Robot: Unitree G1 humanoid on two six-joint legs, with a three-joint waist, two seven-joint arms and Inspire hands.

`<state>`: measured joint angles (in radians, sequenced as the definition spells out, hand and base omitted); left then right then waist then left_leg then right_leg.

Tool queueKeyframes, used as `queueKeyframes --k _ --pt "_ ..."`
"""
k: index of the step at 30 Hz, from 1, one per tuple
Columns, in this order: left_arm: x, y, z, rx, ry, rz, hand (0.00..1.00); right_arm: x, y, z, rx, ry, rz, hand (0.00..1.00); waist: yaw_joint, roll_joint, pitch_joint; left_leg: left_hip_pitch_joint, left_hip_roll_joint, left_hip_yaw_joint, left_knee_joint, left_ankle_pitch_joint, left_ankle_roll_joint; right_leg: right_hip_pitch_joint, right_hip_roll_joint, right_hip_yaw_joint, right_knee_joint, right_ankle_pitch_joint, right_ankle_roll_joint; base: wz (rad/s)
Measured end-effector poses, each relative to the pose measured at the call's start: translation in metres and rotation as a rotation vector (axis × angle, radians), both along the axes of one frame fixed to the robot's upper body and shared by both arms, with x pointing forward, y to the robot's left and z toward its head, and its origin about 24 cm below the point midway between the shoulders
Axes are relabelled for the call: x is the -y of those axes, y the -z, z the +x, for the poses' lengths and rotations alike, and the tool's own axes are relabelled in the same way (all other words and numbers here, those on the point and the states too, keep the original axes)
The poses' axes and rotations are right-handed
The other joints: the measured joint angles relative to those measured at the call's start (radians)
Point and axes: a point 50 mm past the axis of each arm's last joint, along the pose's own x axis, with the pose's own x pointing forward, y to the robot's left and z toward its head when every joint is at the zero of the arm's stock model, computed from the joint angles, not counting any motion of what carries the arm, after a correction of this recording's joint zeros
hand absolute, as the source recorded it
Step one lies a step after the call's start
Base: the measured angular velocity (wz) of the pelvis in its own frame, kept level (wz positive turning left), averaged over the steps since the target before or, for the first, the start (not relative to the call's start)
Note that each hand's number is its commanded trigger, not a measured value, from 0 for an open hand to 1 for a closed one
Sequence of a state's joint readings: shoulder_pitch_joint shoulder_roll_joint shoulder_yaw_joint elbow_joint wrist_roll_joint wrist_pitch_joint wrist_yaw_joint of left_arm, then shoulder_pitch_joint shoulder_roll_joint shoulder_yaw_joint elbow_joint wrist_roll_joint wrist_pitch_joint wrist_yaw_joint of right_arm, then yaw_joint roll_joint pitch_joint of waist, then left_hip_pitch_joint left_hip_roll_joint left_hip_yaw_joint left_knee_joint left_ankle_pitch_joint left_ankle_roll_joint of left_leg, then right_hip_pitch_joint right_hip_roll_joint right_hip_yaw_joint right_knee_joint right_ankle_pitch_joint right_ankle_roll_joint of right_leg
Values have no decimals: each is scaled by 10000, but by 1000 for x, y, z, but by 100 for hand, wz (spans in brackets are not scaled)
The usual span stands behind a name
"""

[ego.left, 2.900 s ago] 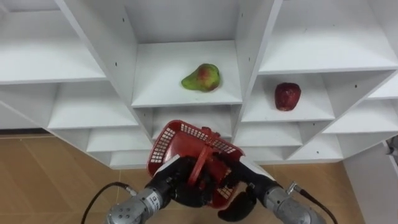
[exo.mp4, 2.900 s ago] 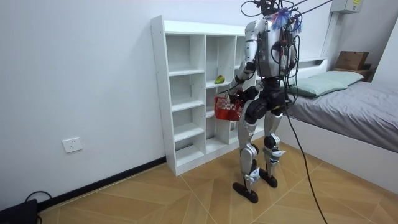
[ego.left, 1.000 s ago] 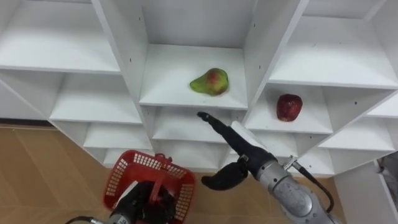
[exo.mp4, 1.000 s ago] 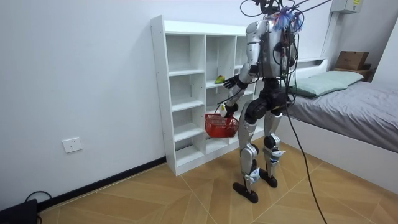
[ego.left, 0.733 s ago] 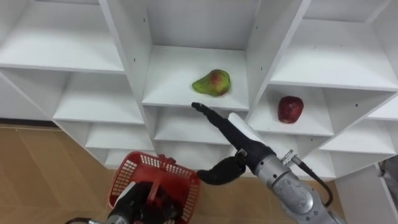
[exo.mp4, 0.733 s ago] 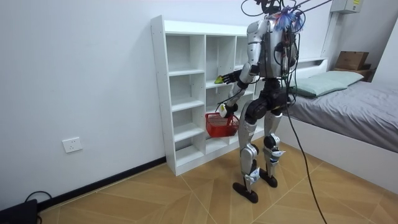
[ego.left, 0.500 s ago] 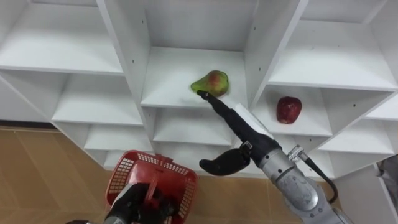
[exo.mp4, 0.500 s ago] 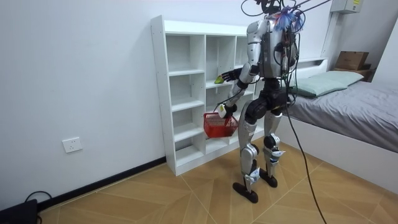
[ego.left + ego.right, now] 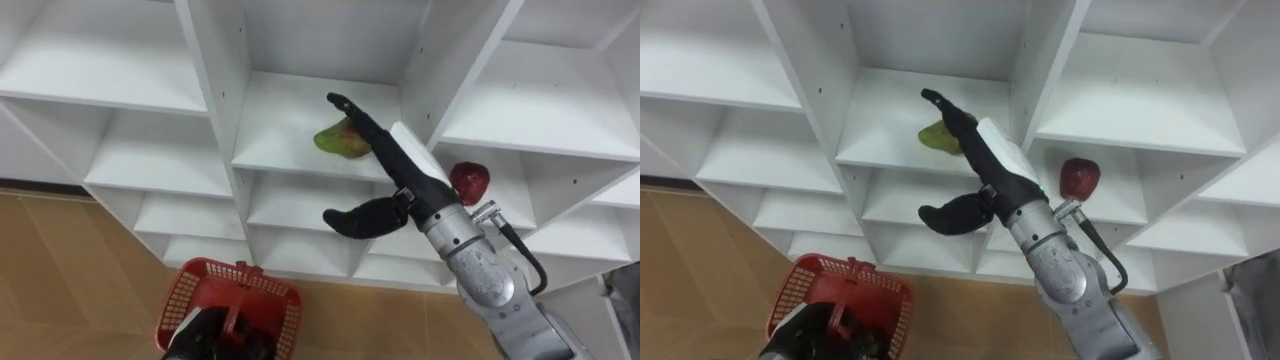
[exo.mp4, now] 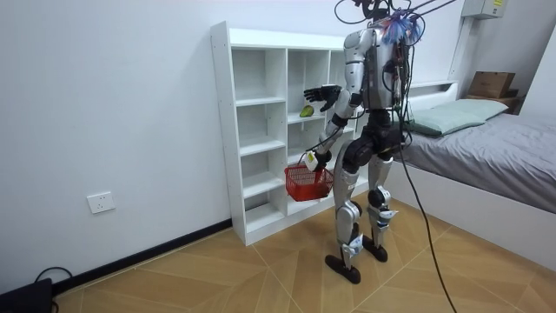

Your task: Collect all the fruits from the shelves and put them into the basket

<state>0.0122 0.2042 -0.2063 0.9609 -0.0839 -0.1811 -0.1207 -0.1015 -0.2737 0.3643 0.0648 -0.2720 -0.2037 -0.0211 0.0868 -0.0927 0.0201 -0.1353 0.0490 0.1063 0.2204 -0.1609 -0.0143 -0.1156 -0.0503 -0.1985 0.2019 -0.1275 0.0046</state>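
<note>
Your left hand (image 9: 212, 338) sits at the lower left, low in front of the closet, its dark fingers curled round the handle of a red basket (image 9: 185, 295). In the room view the basket hangs from that hand beside the robot's thigh, mouth up. It seems to be kept low and to one side so that it stays out of the reaching arm's way and is ready to take a fruit. You cannot tell what lies inside it.

Moving right, the white closet (image 9: 212, 100) is a grid of open compartments. In the middle one a green fruit with a red blush (image 9: 335, 140) lies on its shelf, near the front edge.

Your right hand (image 9: 395, 175) reaches up into that compartment from the lower right. Its fingers are straight, its thumb is spread wide below them, and it holds nothing. The fingers cross the fruit's right side, but whether they touch it cannot be told. The wide spread looks like a set-up for closing round the fruit.

Further right, in the next compartment and a little lower, a red apple (image 9: 472, 180) rests on its shelf, just beside your wrist.

The shelves are smooth, bare white board. The floor (image 9: 70, 260) is wood laid in a herringbone pattern. In the room view the robot stands upright facing the closet, which backs onto a plain white wall (image 10: 113, 104). A bed (image 10: 499, 148) with a grey cover stands at the room view's right.
</note>
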Motion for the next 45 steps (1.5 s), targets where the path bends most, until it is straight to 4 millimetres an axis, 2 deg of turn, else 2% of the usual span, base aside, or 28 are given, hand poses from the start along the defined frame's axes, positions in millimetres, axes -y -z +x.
queueKeyframes --k 14,20,29,32,37,45 --pt "-6 -1 1 -95 -16 159 100 5 -7 5 356 255 -55 0 49 -53 7 6 -21 -25 2 0 2 17 -19 -21 2 -2 3 0" --pt "-6 -1 2 -152 100 326 100 8 -13 18 784 658 -168 0 76 -81 -1 5 -24 -63 3 2 4 32 -19 -61 2 -1 3 1" --pt "-6 -1 3 -118 364 655 100 13 -10 23 771 1055 -206 0 200 -201 -6 -65 -46 -336 27 17 1 121 -42 -402 -5 -1 3 9" --pt "-6 -2 6 -40 443 681 100 19 -10 35 764 1436 -373 0 262 -282 27 -124 -79 -446 22 81 3 110 -75 -551 -8 -1 3 12" --pt "-8 -2 6 -143 623 798 100 30 -15 51 877 2071 -330 0 431 -361 14 -194 -114 -683 21 147 -7 138 -100 -776 -7 -1 2 12" --pt "-8 -1 5 -356 638 778 100 40 -6 61 402 2597 -473 0 566 -400 32 -311 -189 -808 6 215 25 104 -162 -857 -9 -14 23 7"
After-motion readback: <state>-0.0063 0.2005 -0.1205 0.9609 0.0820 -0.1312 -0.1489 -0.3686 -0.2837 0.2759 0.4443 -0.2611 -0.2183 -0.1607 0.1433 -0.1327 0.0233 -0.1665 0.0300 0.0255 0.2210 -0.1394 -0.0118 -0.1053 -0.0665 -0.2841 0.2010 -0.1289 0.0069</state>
